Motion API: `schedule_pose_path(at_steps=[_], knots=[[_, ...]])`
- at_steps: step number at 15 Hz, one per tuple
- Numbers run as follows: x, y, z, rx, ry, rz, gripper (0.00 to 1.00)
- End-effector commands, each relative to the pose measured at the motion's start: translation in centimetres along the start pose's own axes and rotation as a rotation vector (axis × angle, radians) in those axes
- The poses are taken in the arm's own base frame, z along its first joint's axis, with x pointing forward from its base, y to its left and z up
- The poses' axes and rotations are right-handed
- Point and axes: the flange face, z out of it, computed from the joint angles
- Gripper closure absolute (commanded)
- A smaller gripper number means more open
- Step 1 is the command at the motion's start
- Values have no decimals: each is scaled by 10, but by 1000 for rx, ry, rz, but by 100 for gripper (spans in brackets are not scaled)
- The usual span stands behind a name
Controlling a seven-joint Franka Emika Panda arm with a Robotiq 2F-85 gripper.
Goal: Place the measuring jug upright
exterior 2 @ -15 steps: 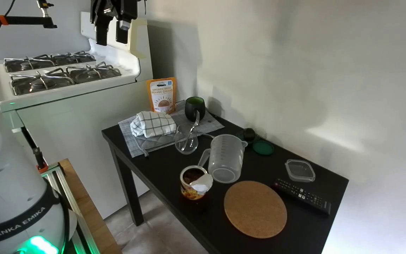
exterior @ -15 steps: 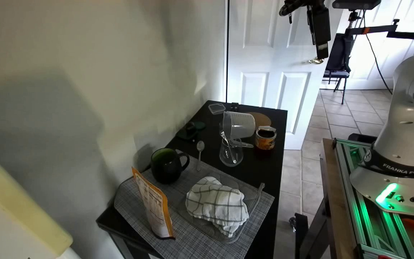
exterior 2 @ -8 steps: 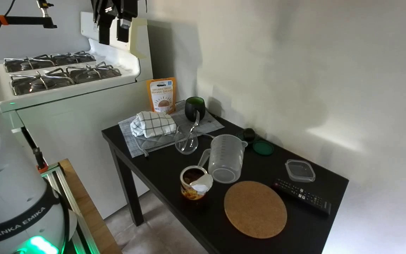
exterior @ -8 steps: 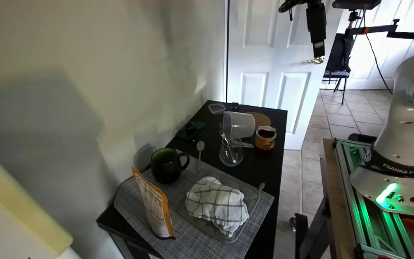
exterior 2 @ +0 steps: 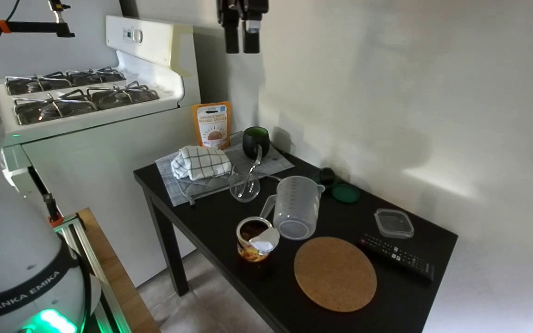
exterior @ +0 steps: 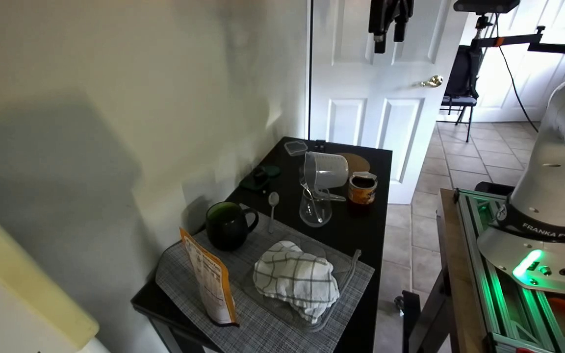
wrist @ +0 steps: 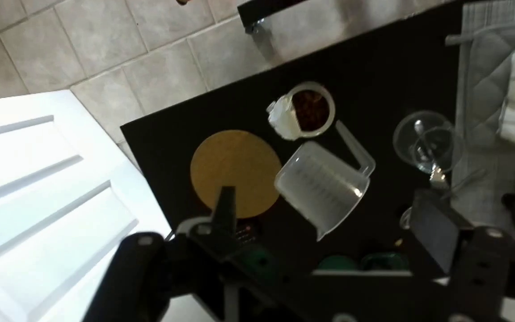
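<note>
Two black fingers [wrist: 434,228] of the gripper [exterior 2: 241,44] are spread wide apart, high above the dark table [exterior 2: 215,222]. Below the gripper, the clear jug [wrist: 322,188] lies on its side, and the wrist view shows it down through the gap between the fingers. Also lower than the gripper, a can [exterior 2: 250,253] with a bent-back lid [exterior 2: 265,240] and a round brown mat [exterior 2: 335,274] sit just beside the jug

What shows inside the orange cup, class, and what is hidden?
Dark reddish contents show inside the orange cup; the peeled lid covers one edge. Anything below their surface is hidden.
</note>
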Motion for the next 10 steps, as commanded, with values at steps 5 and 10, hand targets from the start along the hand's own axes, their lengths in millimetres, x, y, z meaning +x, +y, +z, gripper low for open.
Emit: schedule_pose_path(at_steps=[5, 10], knots=[[70, -15, 33, -256, 82, 231, 0], [101, -7, 109, -338, -173, 203, 0]])
